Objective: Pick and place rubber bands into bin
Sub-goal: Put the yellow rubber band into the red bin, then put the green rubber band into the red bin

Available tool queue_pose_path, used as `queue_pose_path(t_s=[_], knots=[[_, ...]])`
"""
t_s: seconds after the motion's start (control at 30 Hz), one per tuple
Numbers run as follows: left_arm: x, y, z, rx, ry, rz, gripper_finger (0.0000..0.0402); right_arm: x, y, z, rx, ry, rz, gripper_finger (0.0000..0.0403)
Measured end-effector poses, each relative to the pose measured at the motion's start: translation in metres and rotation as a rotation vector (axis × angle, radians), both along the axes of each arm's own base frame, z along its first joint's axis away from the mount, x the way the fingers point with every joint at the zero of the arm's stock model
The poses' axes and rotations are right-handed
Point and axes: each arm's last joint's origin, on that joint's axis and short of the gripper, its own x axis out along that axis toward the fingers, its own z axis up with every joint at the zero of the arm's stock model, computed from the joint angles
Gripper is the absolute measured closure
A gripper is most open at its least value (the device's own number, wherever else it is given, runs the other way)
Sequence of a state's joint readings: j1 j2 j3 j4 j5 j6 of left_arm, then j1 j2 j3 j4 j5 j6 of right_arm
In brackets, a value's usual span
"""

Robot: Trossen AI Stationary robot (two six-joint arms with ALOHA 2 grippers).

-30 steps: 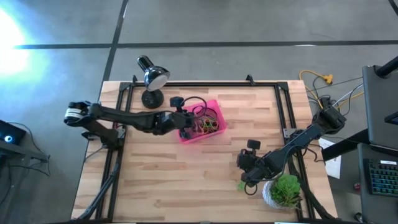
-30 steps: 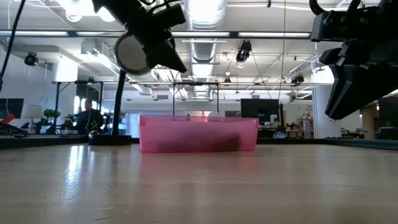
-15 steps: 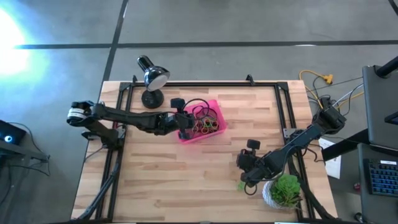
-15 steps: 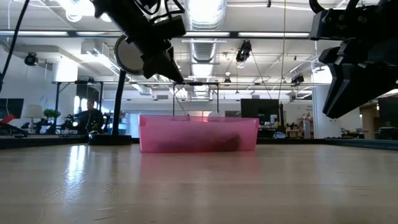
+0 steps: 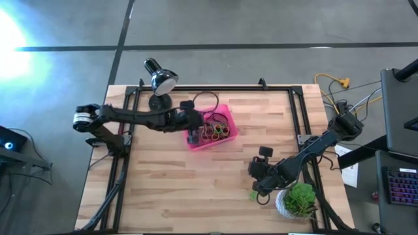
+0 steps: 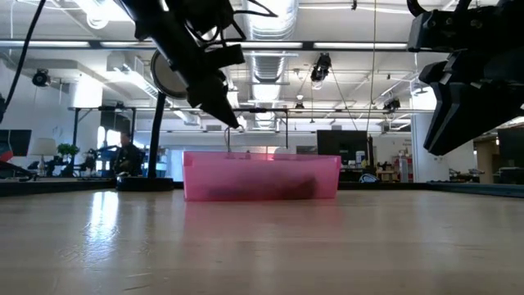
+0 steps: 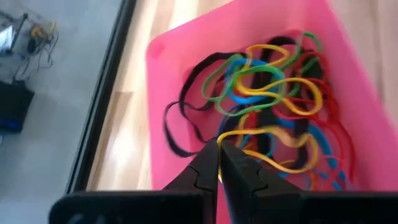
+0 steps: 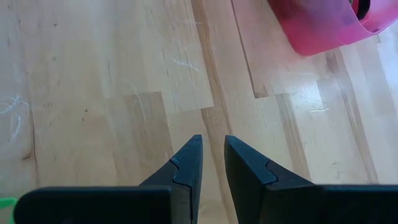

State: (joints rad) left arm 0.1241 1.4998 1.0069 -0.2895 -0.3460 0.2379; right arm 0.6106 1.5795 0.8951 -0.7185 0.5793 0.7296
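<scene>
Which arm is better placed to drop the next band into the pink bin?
Left: the left tool hangs over the bin; the right tool is over bare table by the plant.

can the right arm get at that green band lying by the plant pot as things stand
Probably yes. The right gripper hovers close to the green band, with bare table between them; the plant pot sits off to one side, not in the way.

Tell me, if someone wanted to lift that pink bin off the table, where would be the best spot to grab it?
Probably one of the bin's low walls, pinched over the rim from straight above. The walls are thin and upright, so narrow fingers could straddle one. The wall facing the plant pot looks best: the left gripper hangs at the opposite end, and the rubber bands lie piled inside, below that rim.
</scene>
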Motion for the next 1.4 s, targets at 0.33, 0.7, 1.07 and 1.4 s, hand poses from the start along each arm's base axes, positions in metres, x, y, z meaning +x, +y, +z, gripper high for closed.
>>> queue_pose_path(t_s=[0.33,0.7,1.07,1.4], knots=[[-0.001,0.007,0.0,-0.019,0.005,0.002,0.0383,0.0,0.0,0.0,-0.002,0.002,0.004,0.0346],[-0.002,0.009,0.002,-0.021,-0.007,0.034,0.028,0.0,0.0,0.0,0.0,-0.001,0.005,0.0346],[-0.029,-0.041,0.055,-0.071,-0.123,-0.105,0.0276,0.018,0.013,0.01,0.153,-0.006,0.241,0.0346],[-0.083,-0.105,0.049,-0.275,-0.265,-0.245,0.0276,0.032,0.023,0.02,0.461,0.011,0.348,0.0338]])
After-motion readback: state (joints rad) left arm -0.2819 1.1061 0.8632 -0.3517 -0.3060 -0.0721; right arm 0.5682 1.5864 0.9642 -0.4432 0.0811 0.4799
